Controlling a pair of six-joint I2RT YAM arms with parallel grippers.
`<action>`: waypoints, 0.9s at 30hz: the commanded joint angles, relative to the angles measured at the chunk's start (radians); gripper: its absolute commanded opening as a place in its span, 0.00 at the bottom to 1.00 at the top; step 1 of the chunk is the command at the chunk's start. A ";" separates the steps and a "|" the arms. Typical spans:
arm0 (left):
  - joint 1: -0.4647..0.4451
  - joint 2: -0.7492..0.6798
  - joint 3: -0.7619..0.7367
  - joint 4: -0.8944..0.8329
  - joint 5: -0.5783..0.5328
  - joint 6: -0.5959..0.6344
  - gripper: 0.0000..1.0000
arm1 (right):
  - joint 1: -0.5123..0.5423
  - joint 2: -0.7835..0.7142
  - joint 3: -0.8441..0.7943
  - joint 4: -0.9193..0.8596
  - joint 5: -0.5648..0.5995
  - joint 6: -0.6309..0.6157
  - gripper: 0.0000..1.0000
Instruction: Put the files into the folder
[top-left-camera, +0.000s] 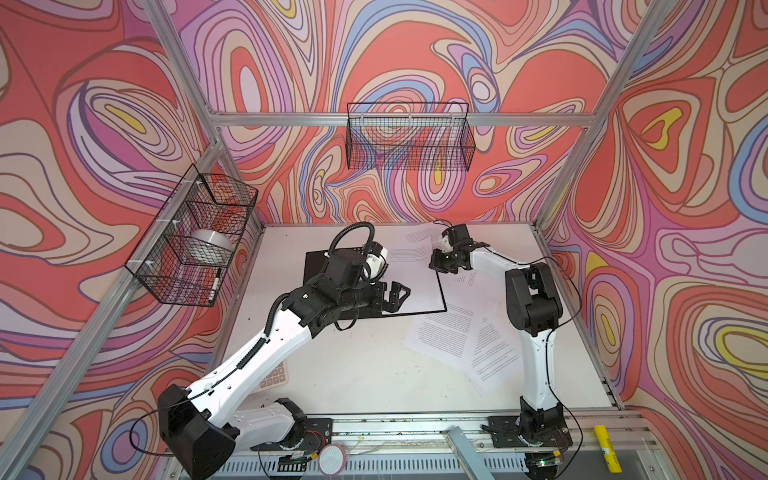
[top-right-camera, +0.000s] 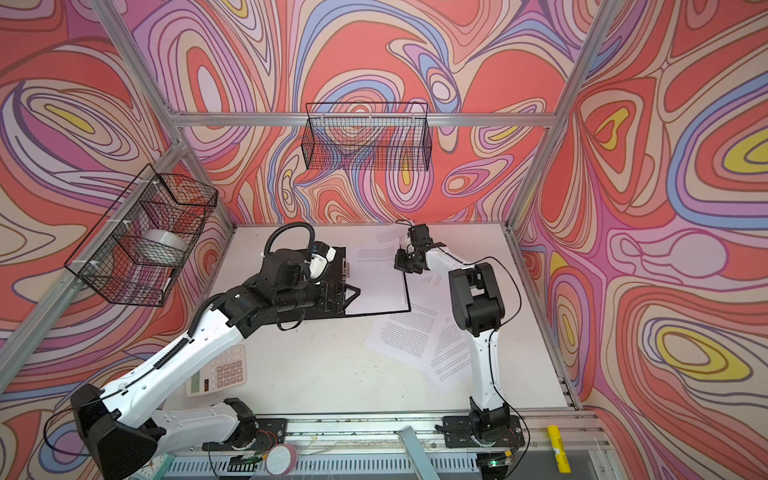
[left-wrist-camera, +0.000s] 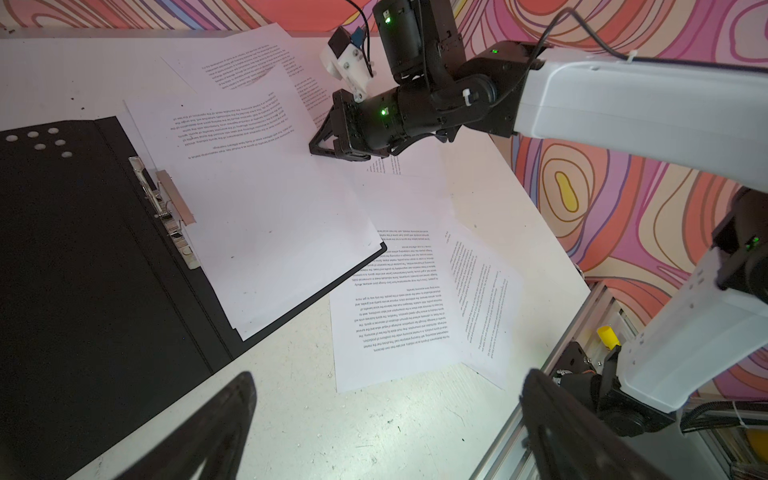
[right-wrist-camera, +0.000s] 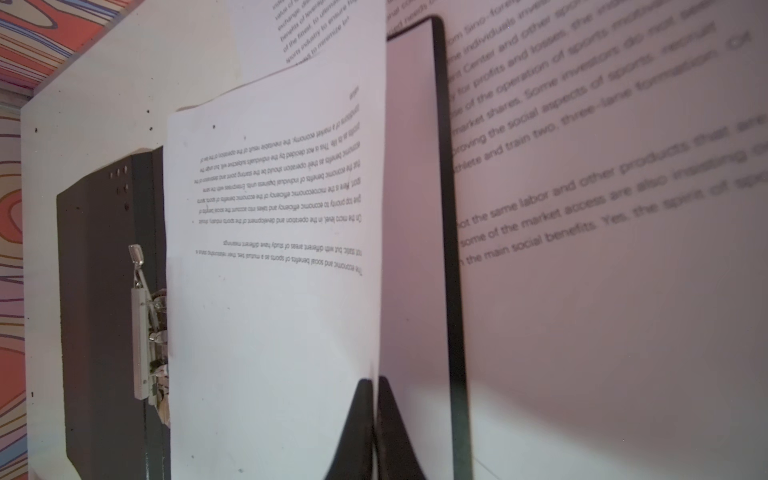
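On the worktop (top-left-camera: 353, 374), your open folder (left-wrist-camera: 83, 249) is lying black side up, one printed sheet (left-wrist-camera: 266, 199) resting across its right half. Your right gripper (right-wrist-camera: 376, 386) is pinching that sheet's edge, closed tight on it. Your left gripper (top-left-camera: 397, 297) is hovering at the folder's near edge, spread wide and holding nothing. Other files (top-left-camera: 449, 336) are lying loose nearby.

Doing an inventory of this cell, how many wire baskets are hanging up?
2. The left wire basket hangs on the left wall; the back wire basket hangs on the back wall. No others seem hidden.
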 joint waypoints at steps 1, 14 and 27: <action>0.009 0.010 -0.006 0.007 0.024 -0.005 1.00 | -0.001 -0.005 0.044 -0.029 0.032 -0.061 0.00; 0.041 0.028 -0.009 0.023 0.087 -0.028 1.00 | -0.001 0.012 0.079 -0.080 0.002 -0.155 0.00; 0.064 0.045 -0.012 0.035 0.123 -0.045 1.00 | -0.001 0.014 0.066 -0.080 -0.035 -0.188 0.00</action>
